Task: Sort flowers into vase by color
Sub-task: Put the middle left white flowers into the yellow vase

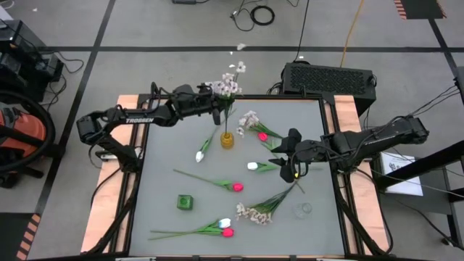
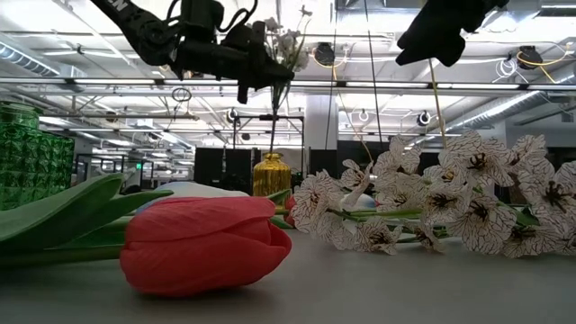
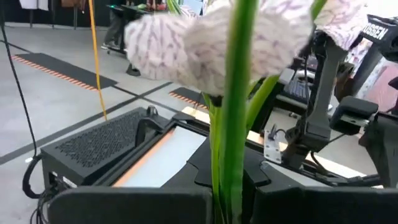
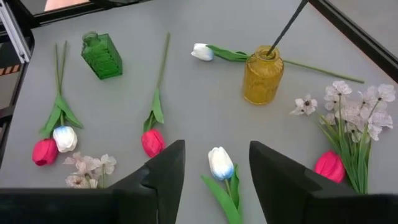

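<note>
left gripper (image 1: 215,109) is clamped on the green stem of a pale blossom spray (image 1: 228,82), and i see the stem's lower end inside the yellow vase (image 1: 228,140) (near the table's middle). right gripper (image 4: 216,163) hovers with jaws apart over a white tulip (image 4: 219,163). other tulips and sprays lie around the green vase (image 1: 185,201) and clear vase (image 1: 302,210).

Left wrist view: blurred spray (image 3: 224,43), stem base hidden behind pincer fingers (image 3: 130,208); black vented box at nine o'clock.

Grey table (image 1: 163,152), scattered flowers (image 1: 217,181), amber vase (image 1: 228,140), green vase (image 1: 185,201)
</note>
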### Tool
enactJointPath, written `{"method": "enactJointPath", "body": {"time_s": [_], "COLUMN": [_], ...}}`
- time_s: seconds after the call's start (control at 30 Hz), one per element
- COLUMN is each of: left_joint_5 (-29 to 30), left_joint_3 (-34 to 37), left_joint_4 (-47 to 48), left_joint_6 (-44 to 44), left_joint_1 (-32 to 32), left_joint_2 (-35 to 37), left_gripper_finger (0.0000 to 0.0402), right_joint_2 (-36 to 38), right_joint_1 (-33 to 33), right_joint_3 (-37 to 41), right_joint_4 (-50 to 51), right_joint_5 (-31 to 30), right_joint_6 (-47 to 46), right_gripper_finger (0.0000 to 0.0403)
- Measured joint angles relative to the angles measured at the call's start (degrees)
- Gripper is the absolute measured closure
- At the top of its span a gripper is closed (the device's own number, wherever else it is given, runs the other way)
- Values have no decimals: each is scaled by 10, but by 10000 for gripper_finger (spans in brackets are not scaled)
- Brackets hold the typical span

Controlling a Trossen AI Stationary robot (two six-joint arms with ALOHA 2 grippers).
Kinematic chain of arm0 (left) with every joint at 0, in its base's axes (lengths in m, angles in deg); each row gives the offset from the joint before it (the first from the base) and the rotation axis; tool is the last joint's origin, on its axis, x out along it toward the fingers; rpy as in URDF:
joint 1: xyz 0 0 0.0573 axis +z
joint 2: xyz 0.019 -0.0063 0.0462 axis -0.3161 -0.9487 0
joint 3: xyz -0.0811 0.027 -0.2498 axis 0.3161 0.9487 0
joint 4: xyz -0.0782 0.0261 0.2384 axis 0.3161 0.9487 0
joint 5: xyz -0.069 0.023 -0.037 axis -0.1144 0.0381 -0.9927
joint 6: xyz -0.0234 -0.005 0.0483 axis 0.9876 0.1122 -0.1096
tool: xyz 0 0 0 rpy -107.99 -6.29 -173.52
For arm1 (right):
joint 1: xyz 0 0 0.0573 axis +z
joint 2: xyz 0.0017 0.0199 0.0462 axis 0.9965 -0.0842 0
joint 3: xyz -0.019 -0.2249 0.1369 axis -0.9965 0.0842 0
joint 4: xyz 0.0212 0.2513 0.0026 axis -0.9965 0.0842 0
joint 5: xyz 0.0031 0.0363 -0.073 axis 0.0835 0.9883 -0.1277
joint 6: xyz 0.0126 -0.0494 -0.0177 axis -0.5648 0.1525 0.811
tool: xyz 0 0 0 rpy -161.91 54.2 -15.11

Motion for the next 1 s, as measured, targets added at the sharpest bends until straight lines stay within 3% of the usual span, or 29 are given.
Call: {"method": "enactJointPath", "body": {"time_s": [0.33,0.87,1.0], "left_joint_5": [74,219,219], "left_joint_3": [0,0,0], "left_joint_4": [28,73,127], "left_joint_6": [-17,-18,0], "left_joint_1": [-22,-67,-66], "left_joint_2": [0,-1,6], "left_gripper_finger": [368,217,182], "right_joint_2": [0,0,0], "right_joint_1": [0,0,0], "right_joint_3": [0,0,0], "right_joint_4": [0,0,2], "right_joint_5": [0,-28,-30], "right_joint_6": [-6,-1,-3], "right_gripper_finger": [232,232,232]}}
